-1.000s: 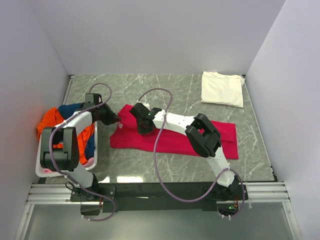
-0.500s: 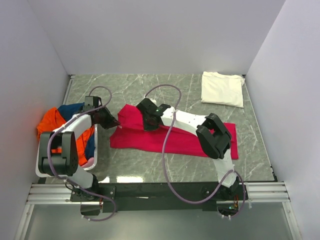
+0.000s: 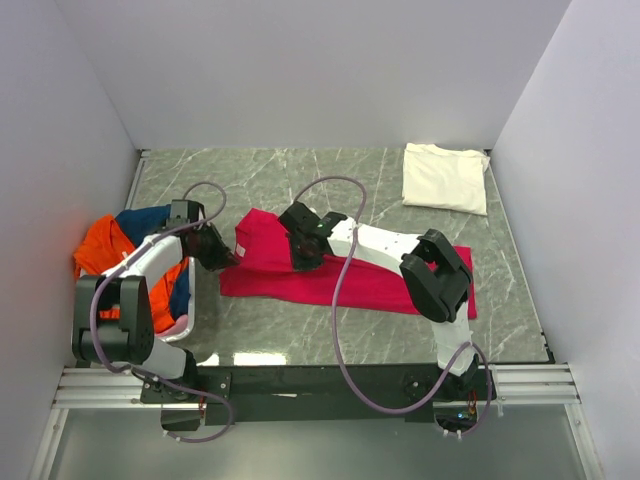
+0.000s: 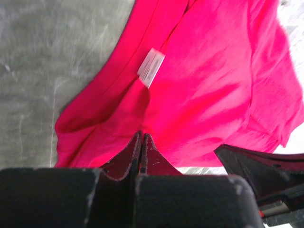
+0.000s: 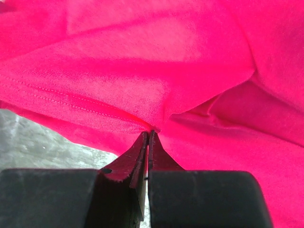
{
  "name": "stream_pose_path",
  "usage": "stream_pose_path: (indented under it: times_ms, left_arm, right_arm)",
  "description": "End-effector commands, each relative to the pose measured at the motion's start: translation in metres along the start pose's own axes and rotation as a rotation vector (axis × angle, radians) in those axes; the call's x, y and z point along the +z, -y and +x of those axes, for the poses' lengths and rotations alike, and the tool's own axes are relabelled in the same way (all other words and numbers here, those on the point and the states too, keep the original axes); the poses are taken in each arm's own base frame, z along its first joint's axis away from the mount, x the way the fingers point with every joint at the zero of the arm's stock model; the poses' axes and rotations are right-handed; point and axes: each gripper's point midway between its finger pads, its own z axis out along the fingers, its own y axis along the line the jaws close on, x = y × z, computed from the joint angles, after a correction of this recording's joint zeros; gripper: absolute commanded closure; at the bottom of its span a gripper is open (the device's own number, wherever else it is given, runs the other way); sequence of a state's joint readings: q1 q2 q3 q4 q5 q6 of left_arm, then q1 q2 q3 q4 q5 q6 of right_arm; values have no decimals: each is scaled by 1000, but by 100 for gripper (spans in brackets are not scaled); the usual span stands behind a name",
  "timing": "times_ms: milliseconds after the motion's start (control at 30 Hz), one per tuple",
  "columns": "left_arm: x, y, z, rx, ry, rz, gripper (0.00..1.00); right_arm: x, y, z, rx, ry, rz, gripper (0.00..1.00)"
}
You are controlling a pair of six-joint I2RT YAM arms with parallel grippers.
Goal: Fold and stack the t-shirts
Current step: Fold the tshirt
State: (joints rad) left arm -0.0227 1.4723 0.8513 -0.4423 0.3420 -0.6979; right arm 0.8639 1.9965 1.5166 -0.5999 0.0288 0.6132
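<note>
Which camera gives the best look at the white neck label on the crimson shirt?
The left wrist view: the white label shows clearly on the crimson shirt. The top external view shows most of the shirt, but no label can be made out. The right wrist view shows only fabric and a stitched hem.

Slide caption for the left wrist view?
Left gripper, jaws shut, pinches the crimson-pink t-shirt near its white neck label.
</note>
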Motion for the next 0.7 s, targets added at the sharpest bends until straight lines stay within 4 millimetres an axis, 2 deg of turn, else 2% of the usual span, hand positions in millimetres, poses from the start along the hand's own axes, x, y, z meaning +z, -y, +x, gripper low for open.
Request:
stream_pose_path:
  times_ms: [0,233,433,633,667]
  left_arm:
    - [-8,-5,9,35,-1,-17,100]
    - [-7,-15,27,42,-35,-57,100]
    - [-11,-25,31,43,-21,-103,99]
    - [-11,-24,34,54,-33,-102,92]
    - [-11,-23,34,55,-34,-102,89]
  right_arm:
    - [-17,3,5,12,-8,-6,99]
    - [-16,9,16,16,-37,7,100]
    - [-13,13,23,17,-54,10,99]
    - [-13,13,23,11,-52,11,90]
    - [-15,13,23,9,-52,8,86]
